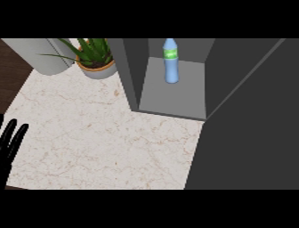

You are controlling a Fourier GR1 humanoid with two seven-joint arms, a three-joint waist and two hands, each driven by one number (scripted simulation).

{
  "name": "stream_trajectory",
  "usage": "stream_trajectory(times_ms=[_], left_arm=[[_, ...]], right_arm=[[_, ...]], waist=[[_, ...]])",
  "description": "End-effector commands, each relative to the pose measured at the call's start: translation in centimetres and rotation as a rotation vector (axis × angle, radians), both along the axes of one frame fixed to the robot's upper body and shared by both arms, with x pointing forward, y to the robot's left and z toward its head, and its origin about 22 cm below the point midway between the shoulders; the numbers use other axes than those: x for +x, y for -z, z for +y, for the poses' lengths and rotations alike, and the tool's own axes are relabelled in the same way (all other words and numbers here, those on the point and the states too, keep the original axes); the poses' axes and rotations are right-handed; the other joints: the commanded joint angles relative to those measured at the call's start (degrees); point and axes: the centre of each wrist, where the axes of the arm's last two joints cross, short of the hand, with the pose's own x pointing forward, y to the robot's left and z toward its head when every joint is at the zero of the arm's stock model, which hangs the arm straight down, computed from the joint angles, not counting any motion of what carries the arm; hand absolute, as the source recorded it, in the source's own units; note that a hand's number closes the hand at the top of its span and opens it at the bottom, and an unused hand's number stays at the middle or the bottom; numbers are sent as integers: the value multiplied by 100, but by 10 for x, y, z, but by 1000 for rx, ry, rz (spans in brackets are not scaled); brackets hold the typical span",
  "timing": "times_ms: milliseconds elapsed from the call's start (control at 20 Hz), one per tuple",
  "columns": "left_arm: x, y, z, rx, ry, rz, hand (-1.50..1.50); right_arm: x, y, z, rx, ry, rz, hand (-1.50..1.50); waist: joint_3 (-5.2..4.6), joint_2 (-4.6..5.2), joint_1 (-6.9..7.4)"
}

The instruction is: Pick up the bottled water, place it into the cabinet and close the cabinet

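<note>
The bottled water (pixel 171 62), blue with a green label, stands upright on the grey shelf inside the open cabinet (pixel 178 95) at the top middle. The cabinet's dark grey door (pixel 257 129) swings out toward me and fills the right side of the view. My left hand (pixel 0 144) rests at the left edge with its fingers straight and pointing up, holding nothing, far from the bottle. No part of my right hand shows.
A potted green plant (pixel 94 60) stands just left of the cabinet. A grey cylinder (pixel 40 53) sits at the back left. The marble counter (pixel 99 138) ends at a dark wood floor on the left.
</note>
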Motion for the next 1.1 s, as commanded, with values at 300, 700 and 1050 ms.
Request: stream_trajectory(times_ms=[300, 700, 1050], left_arm=[[2, -15, 16, 32, 62, -26, -150], [2, -11, 20, 32, 98, -2, -150], [5, -17, 27, 41, 89, -15, -150]], right_arm=[[5, -16, 26, 58, -206, -44, 150], [21, -26, 15, -127, -300, -189, 150], [27, -26, 16, -152, -314, -193, 150]], waist=[[-15, 98, 397], [-83, 124, 707], [-77, 105, 601]])
